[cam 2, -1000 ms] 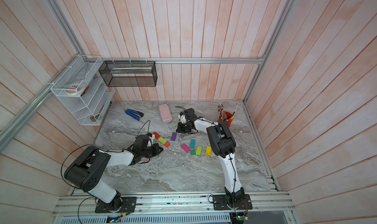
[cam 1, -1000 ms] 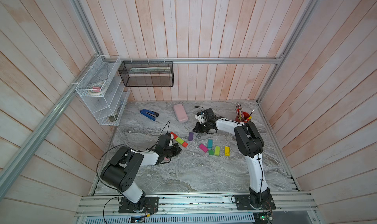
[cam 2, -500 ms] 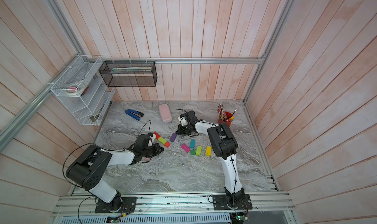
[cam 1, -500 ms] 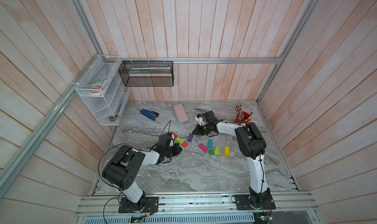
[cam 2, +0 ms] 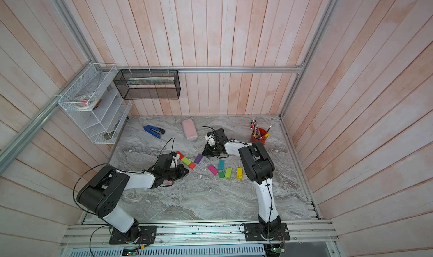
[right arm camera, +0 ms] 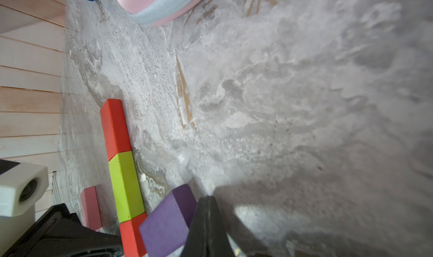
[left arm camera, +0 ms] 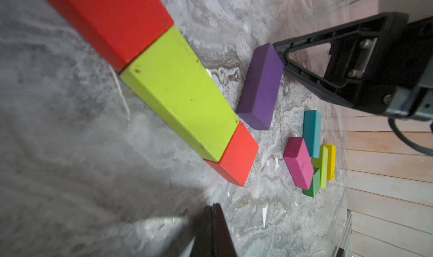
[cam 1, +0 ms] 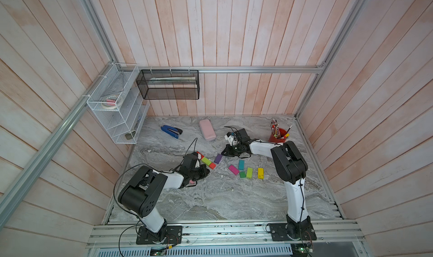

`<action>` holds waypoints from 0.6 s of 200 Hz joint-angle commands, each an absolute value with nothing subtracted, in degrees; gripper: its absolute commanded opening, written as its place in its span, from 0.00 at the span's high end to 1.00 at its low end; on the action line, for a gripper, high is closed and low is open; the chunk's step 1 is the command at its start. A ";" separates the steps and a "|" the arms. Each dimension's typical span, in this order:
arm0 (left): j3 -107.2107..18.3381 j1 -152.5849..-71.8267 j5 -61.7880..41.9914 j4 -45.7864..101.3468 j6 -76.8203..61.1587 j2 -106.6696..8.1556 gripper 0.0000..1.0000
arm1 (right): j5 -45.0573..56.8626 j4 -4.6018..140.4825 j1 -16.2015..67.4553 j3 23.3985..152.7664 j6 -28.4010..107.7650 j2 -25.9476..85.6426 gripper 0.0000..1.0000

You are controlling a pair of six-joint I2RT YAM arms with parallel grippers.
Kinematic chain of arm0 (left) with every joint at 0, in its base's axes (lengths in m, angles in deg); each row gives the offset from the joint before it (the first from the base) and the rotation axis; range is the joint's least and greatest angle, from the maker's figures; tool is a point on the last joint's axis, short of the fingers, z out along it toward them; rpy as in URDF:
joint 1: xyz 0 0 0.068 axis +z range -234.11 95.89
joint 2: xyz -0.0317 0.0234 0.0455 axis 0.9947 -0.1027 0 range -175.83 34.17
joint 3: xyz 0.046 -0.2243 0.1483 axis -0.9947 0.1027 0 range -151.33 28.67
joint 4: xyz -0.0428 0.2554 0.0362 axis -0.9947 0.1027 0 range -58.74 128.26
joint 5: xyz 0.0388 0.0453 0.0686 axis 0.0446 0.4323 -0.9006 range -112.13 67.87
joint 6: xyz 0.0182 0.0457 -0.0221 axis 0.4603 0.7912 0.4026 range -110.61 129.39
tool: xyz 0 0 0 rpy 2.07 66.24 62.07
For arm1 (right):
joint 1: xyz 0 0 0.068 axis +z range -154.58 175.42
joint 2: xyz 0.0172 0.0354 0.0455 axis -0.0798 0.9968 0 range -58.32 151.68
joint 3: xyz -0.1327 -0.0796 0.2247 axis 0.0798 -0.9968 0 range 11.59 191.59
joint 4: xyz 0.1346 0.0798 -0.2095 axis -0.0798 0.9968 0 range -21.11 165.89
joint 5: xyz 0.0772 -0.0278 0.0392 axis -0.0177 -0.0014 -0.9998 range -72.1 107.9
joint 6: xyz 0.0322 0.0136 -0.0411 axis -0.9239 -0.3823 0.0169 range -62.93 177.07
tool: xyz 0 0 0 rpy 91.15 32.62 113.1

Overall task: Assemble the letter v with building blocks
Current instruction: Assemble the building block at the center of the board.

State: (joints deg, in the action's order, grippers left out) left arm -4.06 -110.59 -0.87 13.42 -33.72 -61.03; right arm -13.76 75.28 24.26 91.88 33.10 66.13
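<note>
A red brick [cam 1: 199,154], a lime brick [cam 1: 206,161] and a short red cube [cam 1: 212,165] lie end to end in a slanted line. A purple brick [cam 1: 218,158] lies apart from that line, angled up from the cube. My right gripper [cam 1: 222,153] is shut and empty, its tip against the purple brick's [right arm camera: 168,220] far end. My left gripper [cam 1: 207,172] is shut and empty, just short of the red cube [left arm camera: 236,157]. A pink brick [cam 1: 192,181] peeks from under the left wrist. Teal [cam 1: 241,165], magenta [cam 1: 233,169], green [cam 1: 242,174], lime [cam 1: 249,173] and yellow [cam 1: 260,173] blocks cluster to the right.
A pale pink case [cam 1: 207,129] and a blue stapler [cam 1: 171,131] lie at the back. A red cup of pencils [cam 1: 277,135] stands back right, near the right arm. A white wire shelf [cam 1: 117,117] and a black mesh basket [cam 1: 168,84] hang on the walls.
My right gripper has slid toward the front, down to the purple brick's far end. The left arm has barely shifted.
</note>
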 commanded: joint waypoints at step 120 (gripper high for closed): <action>-4.80 -111.18 -0.02 14.20 -32.71 -63.30 1.00 | -9.88 80.88 25.66 85.91 32.11 65.04 0.96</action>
